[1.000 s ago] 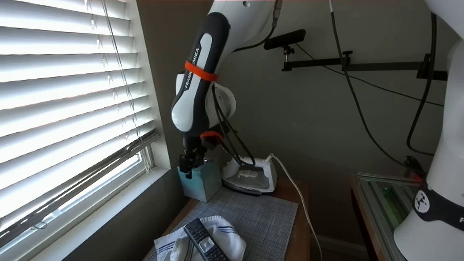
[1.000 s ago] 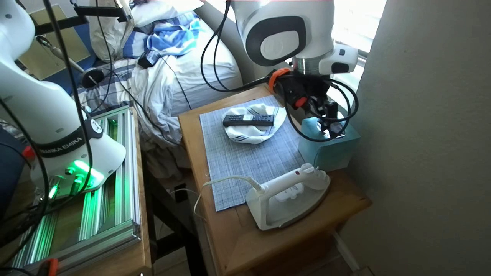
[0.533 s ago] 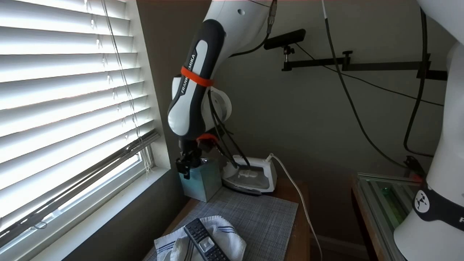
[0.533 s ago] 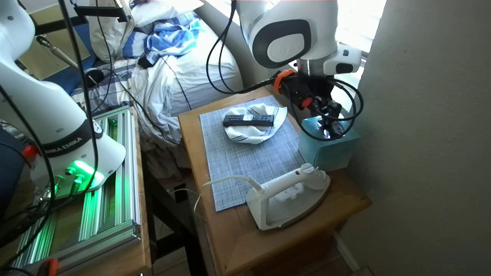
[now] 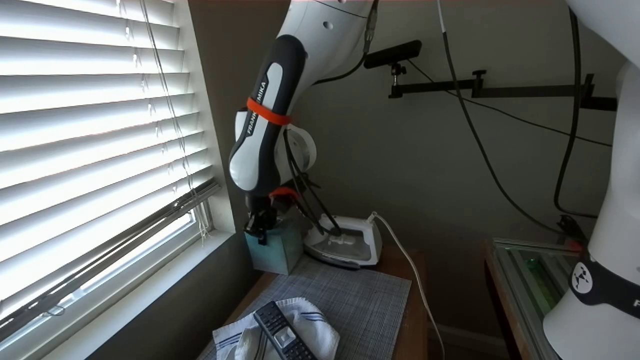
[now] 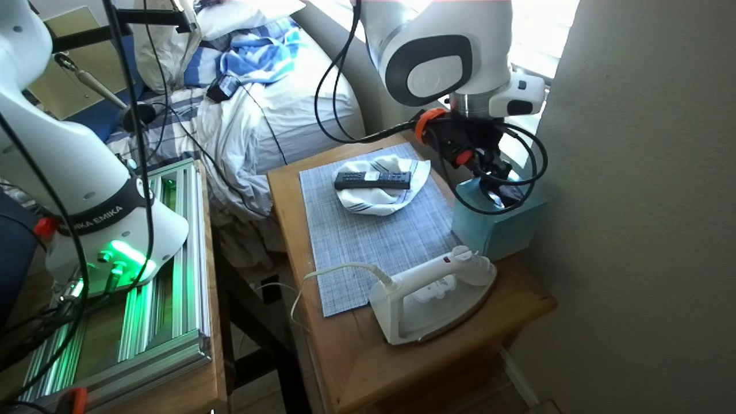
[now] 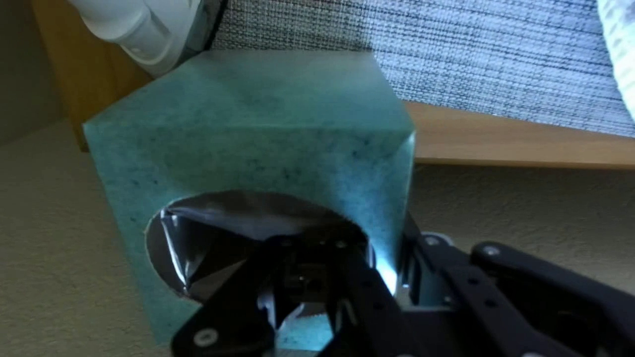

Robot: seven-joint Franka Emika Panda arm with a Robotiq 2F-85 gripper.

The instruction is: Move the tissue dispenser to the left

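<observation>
In an exterior view I am watching my gripper (image 5: 257,232) at the upper part of the tissue dispenser (image 5: 276,252); just beside it the iron (image 5: 346,250) is resting, in front a towel (image 5: 317,332) is lying.

We saw daylight glare white through the blinds (image 5: 100,100) in an exterior view, the wall (image 5: 425,165) dim; in an exterior view, too, green light from the robot's base (image 6: 126,236) washed the rails (image 6: 137,316). In the wrist view we noted soft focus, a hot spot on the tissue dispenser (image 7: 258,156), glints on its glossy film (image 7: 213,218) and a shadow on the placemat (image 7: 446,54).
</observation>
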